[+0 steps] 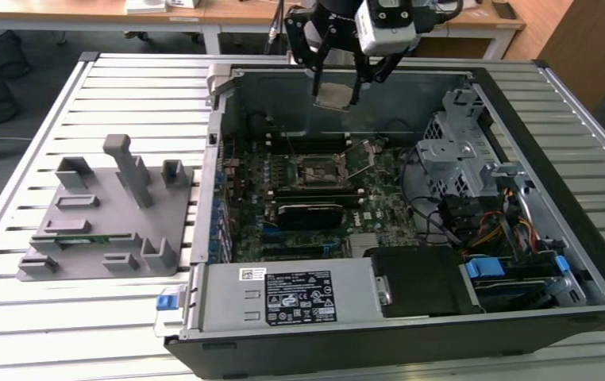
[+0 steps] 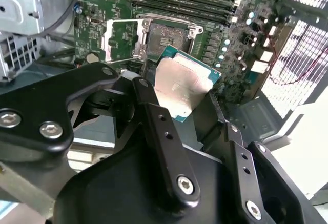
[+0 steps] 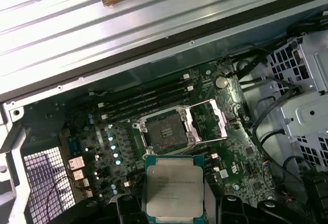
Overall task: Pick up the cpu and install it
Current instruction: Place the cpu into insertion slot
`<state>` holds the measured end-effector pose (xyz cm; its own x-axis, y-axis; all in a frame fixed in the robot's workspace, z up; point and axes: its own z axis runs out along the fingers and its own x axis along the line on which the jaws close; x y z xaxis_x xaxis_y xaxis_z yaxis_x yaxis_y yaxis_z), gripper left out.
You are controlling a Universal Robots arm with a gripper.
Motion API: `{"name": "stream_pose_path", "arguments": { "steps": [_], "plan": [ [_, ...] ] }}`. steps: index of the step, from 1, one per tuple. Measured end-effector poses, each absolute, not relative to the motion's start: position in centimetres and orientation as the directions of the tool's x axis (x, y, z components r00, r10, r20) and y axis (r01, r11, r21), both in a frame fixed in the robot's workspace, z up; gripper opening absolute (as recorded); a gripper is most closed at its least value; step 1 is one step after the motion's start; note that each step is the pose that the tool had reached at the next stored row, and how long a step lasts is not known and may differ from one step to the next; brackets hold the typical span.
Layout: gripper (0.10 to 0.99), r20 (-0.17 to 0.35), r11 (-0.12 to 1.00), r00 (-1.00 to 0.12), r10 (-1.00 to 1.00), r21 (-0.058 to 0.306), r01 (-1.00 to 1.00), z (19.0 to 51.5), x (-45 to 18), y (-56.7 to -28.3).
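My gripper (image 1: 336,93) hangs over the far wall of the open computer case, shut on the cpu (image 1: 333,95), a flat silvery square chip with a thin darker rim. Both wrist views show the cpu (image 2: 182,86) (image 3: 173,188) held between the black fingers (image 2: 159,126), tilted and well above the motherboard. The open cpu socket (image 1: 321,168) (image 3: 165,131) (image 2: 166,37) lies below on the green board, its metal load frame (image 3: 207,124) swung up beside it.
A grey plastic holder block (image 1: 106,214) with upright posts stands on the slatted table at the exterior view's left. Inside the case are memory slots (image 3: 148,103), a drive cage (image 1: 461,151), cables (image 1: 493,230) and the power supply (image 1: 287,298).
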<state>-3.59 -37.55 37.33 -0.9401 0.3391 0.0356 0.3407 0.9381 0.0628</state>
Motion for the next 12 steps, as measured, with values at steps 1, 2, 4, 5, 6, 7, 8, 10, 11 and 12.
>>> {"name": "stream_pose_path", "arguments": {
  "steps": [1,2,4,5,6,7,8,10,11,12],
  "plan": [
    [0.533,0.036,0.932,-0.934,0.355,0.063,0.356,37.32,-3.59,-37.55],
    [0.533,0.036,0.926,-0.928,0.370,0.063,0.372,37.31,-3.59,-37.55],
    [0.533,0.036,0.913,-0.916,0.401,0.063,0.402,37.28,-3.59,-37.55],
    [0.533,0.036,0.907,-0.909,0.415,0.063,0.416,37.27,-3.59,-37.55],
    [0.533,0.036,0.900,-0.902,0.429,0.063,0.431,37.26,-3.59,-37.55],
    [0.533,0.036,0.893,-0.895,0.444,0.063,0.445,37.24,-3.59,-37.55],
    [0.533,0.036,0.886,-0.888,0.458,0.063,0.460,37.23,-3.59,-37.55],
    [0.533,0.035,0.871,-0.873,0.487,0.063,0.488,37.20,-3.59,-37.55],
    [0.533,0.035,0.862,-0.865,0.501,0.063,0.502,37.19,-3.59,-37.55],
    [0.533,0.035,0.854,-0.857,0.515,0.062,0.516,37.18,-3.59,-37.55]
  ]
}}
